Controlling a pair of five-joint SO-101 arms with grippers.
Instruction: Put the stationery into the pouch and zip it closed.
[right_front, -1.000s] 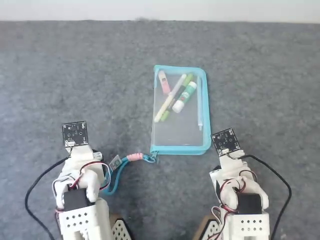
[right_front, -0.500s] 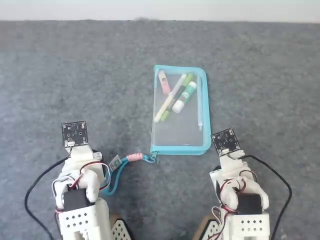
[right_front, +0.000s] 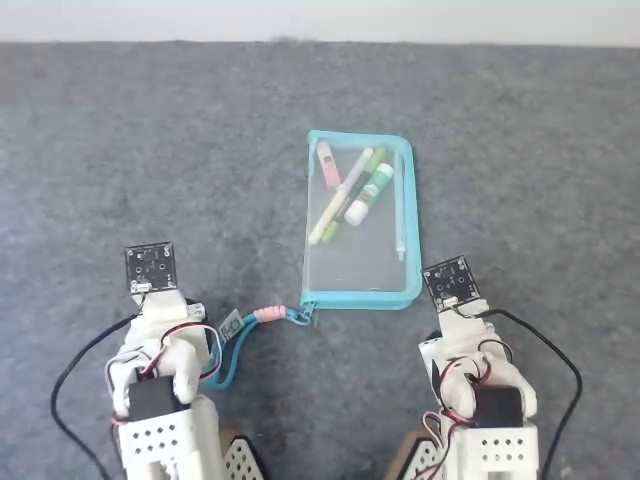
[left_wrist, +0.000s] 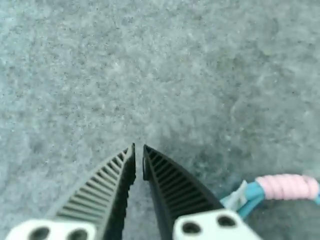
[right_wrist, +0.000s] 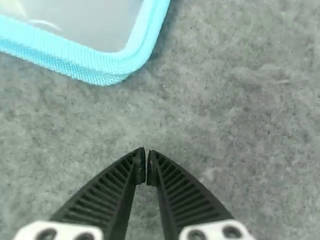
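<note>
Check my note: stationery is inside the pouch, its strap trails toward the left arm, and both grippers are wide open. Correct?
No. Both grippers are shut, not open: the left gripper and the right gripper have their jaws closed on nothing, as each wrist view shows. The rest holds: stationery inside the pouch, strap trailing toward the left arm.

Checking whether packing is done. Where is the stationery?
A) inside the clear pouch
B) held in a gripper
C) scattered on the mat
A: the pens and glue stick lie within the blue-edged pouch, behind its clear face.
</note>
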